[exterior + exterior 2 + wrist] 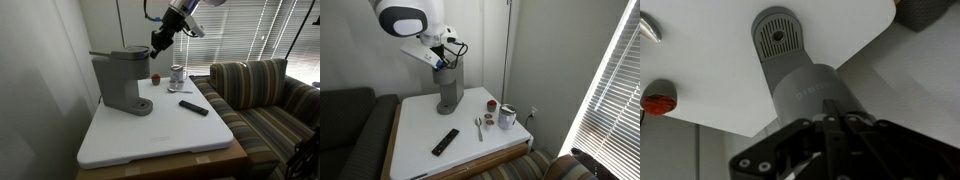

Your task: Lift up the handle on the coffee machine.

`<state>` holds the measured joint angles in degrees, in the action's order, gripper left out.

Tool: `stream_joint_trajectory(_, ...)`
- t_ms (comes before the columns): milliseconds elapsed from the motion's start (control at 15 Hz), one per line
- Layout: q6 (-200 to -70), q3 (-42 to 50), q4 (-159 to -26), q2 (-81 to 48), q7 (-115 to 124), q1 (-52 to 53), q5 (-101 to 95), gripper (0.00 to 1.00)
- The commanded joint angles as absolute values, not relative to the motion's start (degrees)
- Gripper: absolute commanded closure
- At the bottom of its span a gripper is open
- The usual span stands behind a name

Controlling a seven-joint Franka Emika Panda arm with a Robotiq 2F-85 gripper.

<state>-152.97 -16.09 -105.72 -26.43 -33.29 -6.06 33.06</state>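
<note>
Tall matte grey coffee machine (120, 82) upright on a white desk (150, 135), close to the desk edge running along the wall. Curved grey handle (128, 53) lying level as the machine's top, not raised. Dark robot hand (157, 44) poised right at the overhanging front end of the handle; clenched, and contact unclear. Black remote (194, 107) flat towards the desk edge opposite the wall. Metallic cup (177, 75) and small red object (156, 77) near a side edge.
</note>
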Motion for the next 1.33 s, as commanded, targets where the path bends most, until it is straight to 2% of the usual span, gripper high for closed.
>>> stream_joint_trajectory(0, -155.61, -18.27, -106.65, -25.38, -35.72, -7.72, 34.46, 1.00)
stream_joint_trajectory(1267, -161.08, -19.90, -108.85, -21.69, -37.16, -7.85, 34.71, 1.00)
